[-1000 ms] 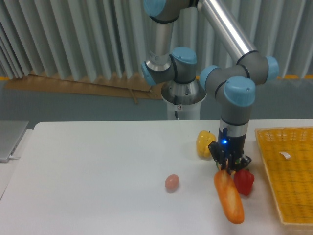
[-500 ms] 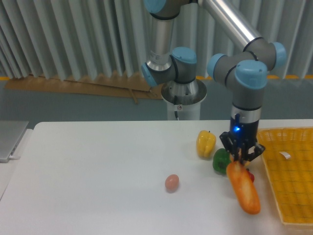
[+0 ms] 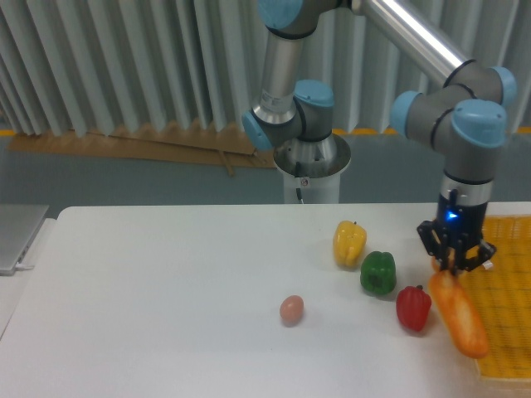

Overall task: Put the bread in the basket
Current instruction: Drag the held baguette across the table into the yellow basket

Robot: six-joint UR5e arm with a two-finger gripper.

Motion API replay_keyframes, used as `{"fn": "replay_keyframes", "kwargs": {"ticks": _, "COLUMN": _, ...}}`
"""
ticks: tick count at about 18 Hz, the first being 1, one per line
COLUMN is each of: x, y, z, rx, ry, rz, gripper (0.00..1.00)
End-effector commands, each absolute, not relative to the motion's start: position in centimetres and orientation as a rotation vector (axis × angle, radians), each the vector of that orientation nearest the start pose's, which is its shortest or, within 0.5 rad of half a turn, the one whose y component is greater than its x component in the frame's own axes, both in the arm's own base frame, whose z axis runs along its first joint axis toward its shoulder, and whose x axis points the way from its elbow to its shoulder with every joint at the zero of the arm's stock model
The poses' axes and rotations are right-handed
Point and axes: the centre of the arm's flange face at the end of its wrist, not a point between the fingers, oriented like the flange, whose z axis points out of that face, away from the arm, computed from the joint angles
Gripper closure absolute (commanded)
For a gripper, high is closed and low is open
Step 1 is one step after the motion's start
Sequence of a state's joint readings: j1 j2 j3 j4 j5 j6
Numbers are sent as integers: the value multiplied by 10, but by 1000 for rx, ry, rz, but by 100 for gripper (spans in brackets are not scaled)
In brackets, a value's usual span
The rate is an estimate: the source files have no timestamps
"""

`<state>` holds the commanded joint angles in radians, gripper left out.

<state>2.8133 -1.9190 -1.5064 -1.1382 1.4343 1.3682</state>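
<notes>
Your bread (image 3: 459,318) hangs tilted in the air at the basket's (image 3: 506,332) left rim, its top end clamped in the pincer (image 3: 455,264) and its lower end over the weave. Left of the basket, on the table (image 3: 149,307), sit the red pepper (image 3: 413,308), green pepper (image 3: 378,273), yellow pepper (image 3: 349,242) and a pinkish ball (image 3: 291,309).

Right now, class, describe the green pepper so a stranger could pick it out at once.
Start at the white table and find the row of three peppers left of the yellow basket. The green pepper is the middle one, between the yellow pepper and the red pepper; it alone is green.
</notes>
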Motion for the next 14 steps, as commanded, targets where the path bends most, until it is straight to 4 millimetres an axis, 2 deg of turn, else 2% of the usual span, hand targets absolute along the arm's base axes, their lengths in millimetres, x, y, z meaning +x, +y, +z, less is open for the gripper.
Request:
{"fn": "replay_keyframes", "kwargs": {"ticks": 4, "x": -569, "y": 320, "z": 372, "rx": -2963, "ry": 234, "rz": 183, "gripper": 100}}
{"fn": "replay_keyframes", "kwargs": {"ticks": 8, "x": -589, "y": 289, "z": 365, "rx": -2968, "ry": 275, "rz": 184, "gripper": 100}}
{"fn": "replay_keyframes", "kwargs": {"ticks": 12, "x": -602, "y": 271, "z": 352, "rx": -2968, "ry": 306, "rz": 168, "gripper": 100}}
{"fn": "replay_keyframes", "kwargs": {"ticks": 14, "x": -604, "y": 269, "z": 348, "rx": -2968, "ry": 317, "rz": 161, "gripper": 100}}
